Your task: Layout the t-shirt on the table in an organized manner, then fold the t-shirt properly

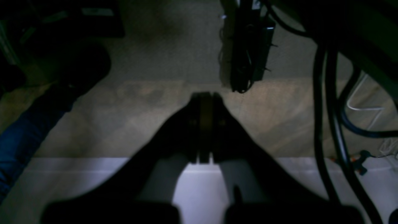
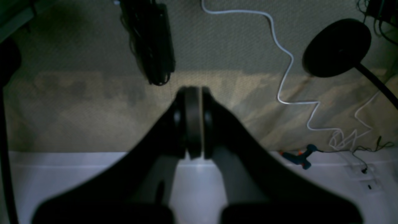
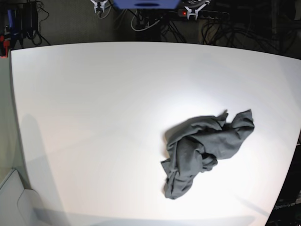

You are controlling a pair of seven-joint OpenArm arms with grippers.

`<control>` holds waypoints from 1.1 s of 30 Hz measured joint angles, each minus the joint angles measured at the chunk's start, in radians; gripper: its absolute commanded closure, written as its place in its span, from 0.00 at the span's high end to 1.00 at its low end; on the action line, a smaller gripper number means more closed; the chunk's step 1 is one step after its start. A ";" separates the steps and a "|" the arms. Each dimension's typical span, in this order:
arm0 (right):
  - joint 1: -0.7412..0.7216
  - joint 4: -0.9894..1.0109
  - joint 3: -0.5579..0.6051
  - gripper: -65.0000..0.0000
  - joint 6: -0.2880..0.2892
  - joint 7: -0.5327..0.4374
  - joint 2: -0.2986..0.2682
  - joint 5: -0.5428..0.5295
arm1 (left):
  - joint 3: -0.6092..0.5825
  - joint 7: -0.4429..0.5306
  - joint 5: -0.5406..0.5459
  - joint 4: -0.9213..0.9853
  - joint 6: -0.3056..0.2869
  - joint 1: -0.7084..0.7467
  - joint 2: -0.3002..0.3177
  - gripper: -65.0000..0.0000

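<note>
While the left wrist view is dim, it shows the left gripper (image 1: 205,127) with its two dark fingers pressed together, nothing caught between them. Its tips hang over a beige carpeted floor (image 1: 155,102). Thick black cables (image 1: 323,124) run down on the right, and a dark power strip (image 1: 248,46) lies on the floor.

Seen from the right wrist, the right gripper (image 2: 193,123) is likewise closed on itself, pads touching, empty. It too hangs over the carpeted floor. A thin white cord (image 2: 286,77) zigzags across the carpet, near a round black stand base (image 2: 337,46), and a small blue clamp (image 2: 300,157) lies at the foot of the white wall.

From the base view, the plain dark charcoal-grey t-shirt (image 3: 207,146) lies crumpled in a loose heap on the table (image 3: 94,117), well inside its rim. It is bunched and twisted, with folds running diagonally. Both grippers' tips show at the top edge of this view, and nothing touches the shirt.
</note>
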State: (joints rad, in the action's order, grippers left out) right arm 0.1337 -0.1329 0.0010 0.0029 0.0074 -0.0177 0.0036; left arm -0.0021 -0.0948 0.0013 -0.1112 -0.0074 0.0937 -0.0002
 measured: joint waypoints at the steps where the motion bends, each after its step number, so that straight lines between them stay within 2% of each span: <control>1: 0.000 0.000 0.000 0.00 0.000 0.000 -0.003 0.000 | 0.000 0.000 0.000 0.000 0.000 0.000 0.000 0.00; 33: -0.006 0.000 0.000 0.00 0.000 0.000 -0.016 0.000 | 0.000 -0.006 0.000 -0.001 0.000 -0.005 0.000 0.00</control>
State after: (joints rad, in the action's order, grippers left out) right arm 0.1272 -0.1329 0.0010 0.0029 0.0078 -0.0334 0.0036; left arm -0.0017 -0.1013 0.0013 -0.1123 -0.0074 0.0883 -0.0002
